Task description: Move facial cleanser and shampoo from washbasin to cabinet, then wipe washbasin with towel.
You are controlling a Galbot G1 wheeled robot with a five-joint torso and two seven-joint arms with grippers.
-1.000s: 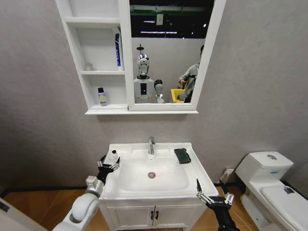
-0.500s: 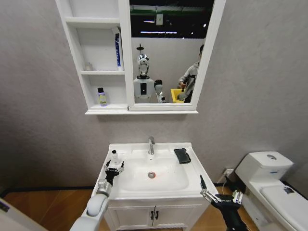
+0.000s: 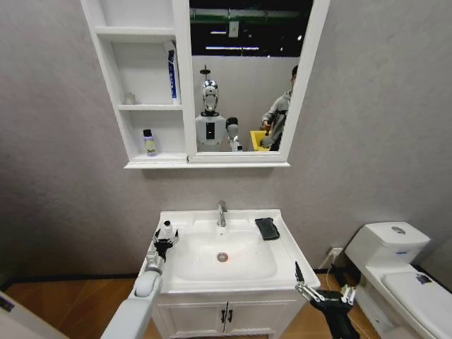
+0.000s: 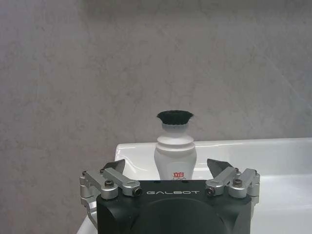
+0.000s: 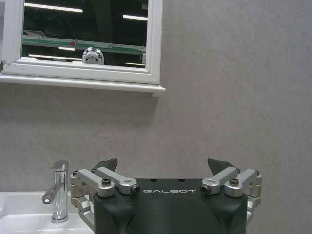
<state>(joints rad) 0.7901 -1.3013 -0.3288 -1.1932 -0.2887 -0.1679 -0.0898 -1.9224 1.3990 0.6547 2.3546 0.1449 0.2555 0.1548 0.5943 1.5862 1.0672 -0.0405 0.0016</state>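
Bottle-grabbing is the step in hand, and it is happening at the left rear corner of the washbasin. The left gripper is reaching in low over the rim with its fingers spread apart, empty, and the white bottle with a black cap is standing upright between the two fingertips in the left wrist view, near the wall. To do this well, I judge the gripper should be closing on the straight body below the waisted neck, squarely centred, since a narrow upright bottle is likely to tip if one finger is meeting it first. Above, the cabinet is already holding a small dark-capped bottle on its lowest shelf and a blue-and-white tube on the middle one. Further right, the chrome tap is standing behind the bowl, and the black towel is lying folded on the right rear rim. The right gripper is waiting low beyond the front right corner, fingers wide and grasping nothing.
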